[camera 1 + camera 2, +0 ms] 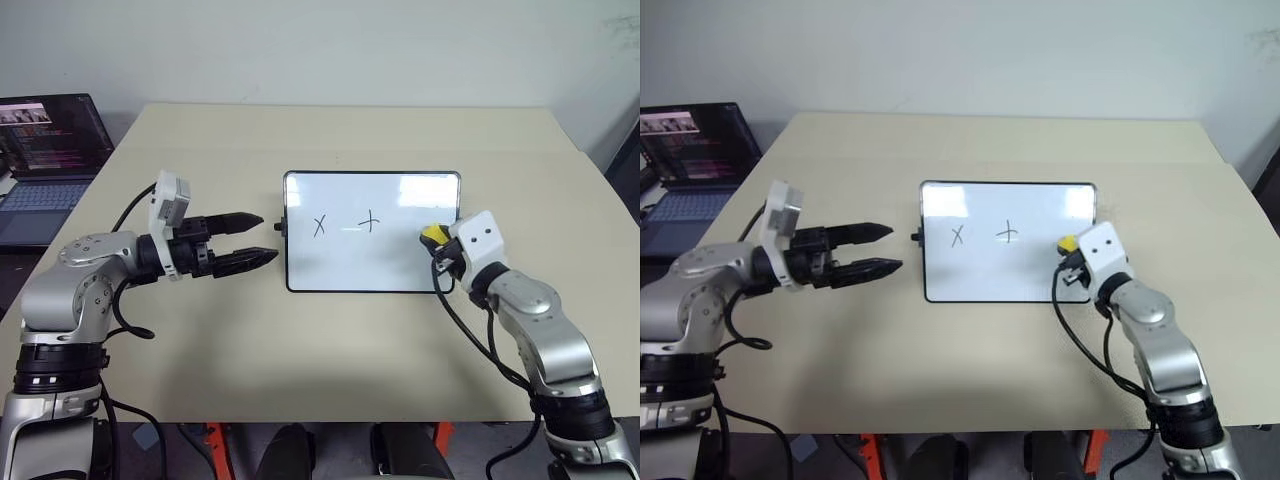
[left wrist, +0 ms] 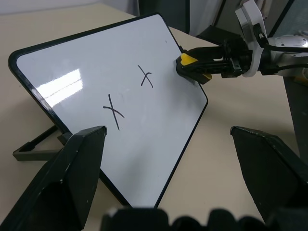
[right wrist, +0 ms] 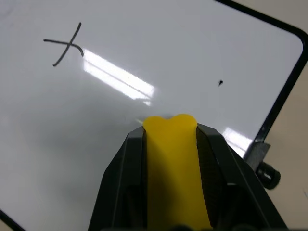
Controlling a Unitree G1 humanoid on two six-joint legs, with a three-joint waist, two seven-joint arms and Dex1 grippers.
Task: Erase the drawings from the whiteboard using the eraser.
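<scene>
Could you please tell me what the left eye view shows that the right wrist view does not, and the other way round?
Left eye view alone: the open left gripper beside the whiteboard, the X mark, the table and a laptop. Right wrist view alone: a tiny black speck on the board and the eraser pinched between black fingers, close up. Shared: the board, the plus mark, the yellow eraser and the right gripper.

Markings legible on the board: two.
The whiteboard [image 1: 372,200] bears two black hand-drawn marks, an "X" [image 1: 320,226] on its left part and a "+" [image 1: 371,221] near its middle, well apart. The laptop [image 1: 45,150] screen shows lines of text too small to read. No other label, brand or number is legible.
</scene>
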